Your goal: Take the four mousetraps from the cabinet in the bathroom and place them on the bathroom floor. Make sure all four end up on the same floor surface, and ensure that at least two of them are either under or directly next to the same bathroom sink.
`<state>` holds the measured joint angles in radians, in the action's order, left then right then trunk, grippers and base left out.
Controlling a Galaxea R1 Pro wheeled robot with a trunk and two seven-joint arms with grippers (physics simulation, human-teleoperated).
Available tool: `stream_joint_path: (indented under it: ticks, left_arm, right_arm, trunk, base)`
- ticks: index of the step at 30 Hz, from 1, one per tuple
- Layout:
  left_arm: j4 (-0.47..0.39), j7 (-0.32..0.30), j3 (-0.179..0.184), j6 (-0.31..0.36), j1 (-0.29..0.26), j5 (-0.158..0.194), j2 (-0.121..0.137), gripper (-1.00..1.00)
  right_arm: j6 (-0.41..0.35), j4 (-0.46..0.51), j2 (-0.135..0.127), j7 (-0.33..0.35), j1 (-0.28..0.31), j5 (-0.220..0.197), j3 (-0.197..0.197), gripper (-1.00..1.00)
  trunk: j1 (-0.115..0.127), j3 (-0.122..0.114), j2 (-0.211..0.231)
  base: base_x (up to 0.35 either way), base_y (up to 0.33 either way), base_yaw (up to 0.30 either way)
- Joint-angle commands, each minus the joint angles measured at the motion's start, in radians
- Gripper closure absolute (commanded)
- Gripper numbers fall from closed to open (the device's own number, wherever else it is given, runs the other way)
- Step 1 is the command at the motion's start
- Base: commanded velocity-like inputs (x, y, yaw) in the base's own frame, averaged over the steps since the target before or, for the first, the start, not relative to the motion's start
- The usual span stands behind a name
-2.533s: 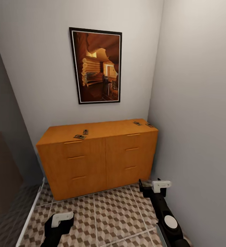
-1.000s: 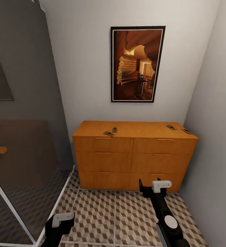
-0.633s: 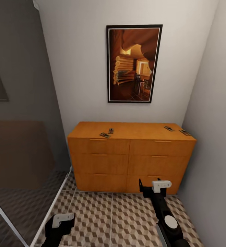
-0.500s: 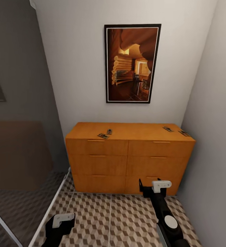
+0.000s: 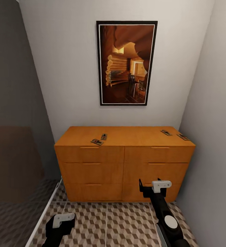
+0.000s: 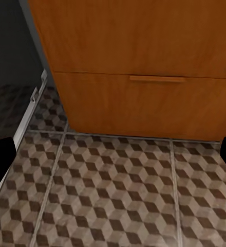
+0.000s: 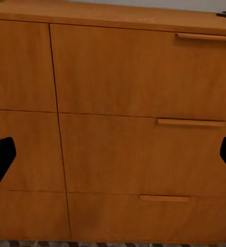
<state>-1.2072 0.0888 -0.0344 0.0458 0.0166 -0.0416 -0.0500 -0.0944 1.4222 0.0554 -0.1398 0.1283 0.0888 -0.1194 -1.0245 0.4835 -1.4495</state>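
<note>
1. The left hand [image 5: 59, 221] hangs low over the bathroom floor [image 5: 126, 223]; its wrist view has the fingertips wide apart at the frame edges, so it is open and empty.
2. The right hand [image 5: 153, 188] is raised before the cabinet [image 5: 123, 171] drawers, likewise open and empty.
3. On the cabinet's flat top lie four mousetraps: two [image 5: 99, 139] close together near the left front, two [image 5: 174, 134] near the right back corner.
4. Advice: roll closer and square up, raise the trunk, then lower a hand from above onto the nearest trap, pinching its wooden edges.
</note>
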Motion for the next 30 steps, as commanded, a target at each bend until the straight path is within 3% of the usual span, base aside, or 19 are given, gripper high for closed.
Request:
stream_joint_path:
  ticks: [1, 17, 30]
  left_arm:
    - [-0.002, 0.002, -0.001, 0.005, 0.000, -0.004, -0.001, -1.00]
    - [-0.002, 0.002, 0.001, 0.004, 0.000, -0.005, -0.001, -1.00]
    - [-0.003, 0.003, 0.002, 0.003, 0.001, -0.005, -0.001, -1.00]
  right_arm:
    - [-0.008, 0.001, 0.000, -0.006, 0.001, 0.009, -0.002, -1.00]
    - [-0.008, 0.001, 0.000, -0.006, 0.001, 0.009, -0.002, -1.00]
    - [-0.008, 0.001, 0.000, -0.006, 0.001, 0.009, -0.002, -1.00]
  trunk:
    - [-0.001, 0.001, 0.000]
    - [-0.001, 0.001, 0.000]
    - [-0.001, 0.001, 0.000]
  base:
    - [0.254, -0.001, -0.015]
    - [0.230, -0.016, -0.003]
    - [0.006, -0.141, 0.000]
